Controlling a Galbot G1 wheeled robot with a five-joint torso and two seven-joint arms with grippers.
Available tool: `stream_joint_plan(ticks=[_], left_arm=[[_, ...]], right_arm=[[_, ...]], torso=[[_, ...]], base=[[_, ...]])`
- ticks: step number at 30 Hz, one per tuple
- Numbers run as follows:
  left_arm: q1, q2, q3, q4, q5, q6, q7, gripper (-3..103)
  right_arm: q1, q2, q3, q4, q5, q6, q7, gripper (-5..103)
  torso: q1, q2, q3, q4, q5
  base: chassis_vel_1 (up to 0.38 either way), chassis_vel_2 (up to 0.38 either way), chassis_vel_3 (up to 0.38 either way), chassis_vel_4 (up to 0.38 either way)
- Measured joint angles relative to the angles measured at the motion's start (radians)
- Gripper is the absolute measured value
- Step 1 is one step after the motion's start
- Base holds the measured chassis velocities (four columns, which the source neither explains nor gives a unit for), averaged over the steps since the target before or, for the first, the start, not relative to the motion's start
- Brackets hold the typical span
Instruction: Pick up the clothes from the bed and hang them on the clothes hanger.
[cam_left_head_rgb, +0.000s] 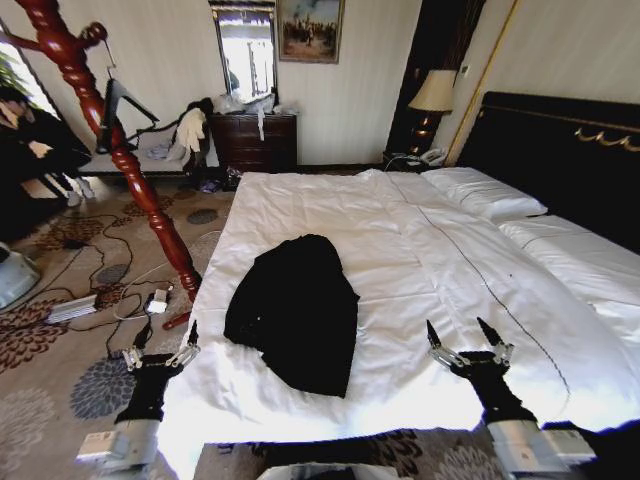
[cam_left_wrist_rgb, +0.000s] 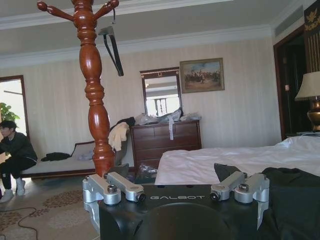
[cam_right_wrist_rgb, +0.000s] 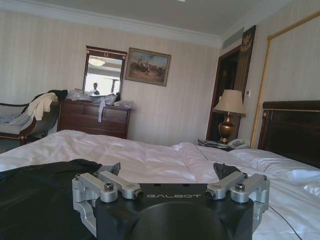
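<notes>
— On the bed (cam_left_head_rgb: 420, 250), towards its foot end, lies the black jacket (cam_left_head_rgb: 295, 305): spread flat on the white sheet, nearer the coat-stand side than the headboard (cam_left_head_rgb: 560, 150) side. Do you see it so?

— Yes. It lies flat, with nothing gripping it. The left gripper (cam_left_head_rgb: 160, 350) hangs beside the bed's foot corner, just off the mattress edge over the carpet, its jaws apart and holding nothing.

— And the right gripper (cam_left_head_rgb: 470, 345)?

— Over the bed's foot end, to the jacket's far side, well apart from the cloth. Its two dark fingers stand spread, also holding nothing.

— Where is the clothes hanger (cam_left_head_rgb: 120, 105)?

— It hangs high on the red-brown coat stand (cam_left_head_rgb: 130, 170), which rises from the carpet beside the bed. In the left wrist view the hanger (cam_left_wrist_rgb: 114, 47) dangles from a peg near the stand's (cam_left_wrist_rgb: 95, 90) top.

— The right wrist view?

— The jacket (cam_right_wrist_rgb: 40, 195) shows dark on the sheet just beside that gripper (cam_right_wrist_rgb: 170, 172), with the bed (cam_right_wrist_rgb: 160, 155) stretching beyond it to the headboard (cam_right_wrist_rgb: 292, 130).
</notes>
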Motion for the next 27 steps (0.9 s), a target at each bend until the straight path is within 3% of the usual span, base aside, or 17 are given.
stream_joint_plan(ticks=[21,27], left_arm=[[-0.003,0.003,0.003,0.012,-0.008,0.0,-0.001,96],[-0.018,0.019,0.028,0.042,-0.021,0.017,-0.007,96]], right_arm=[[-0.022,0.009,-0.03,0.0,0.003,-0.003,0.007,100],[-0.039,0.011,-0.064,-0.011,0.047,-0.021,0.031,100]], torso=[[0.0,0.0,0.0,0.0,0.0],[0.0,0.0,0.0,0.0,-0.0001]], base=[[0.0,0.0,0.0,0.0],[0.0,0.0,0.0,0.0]])
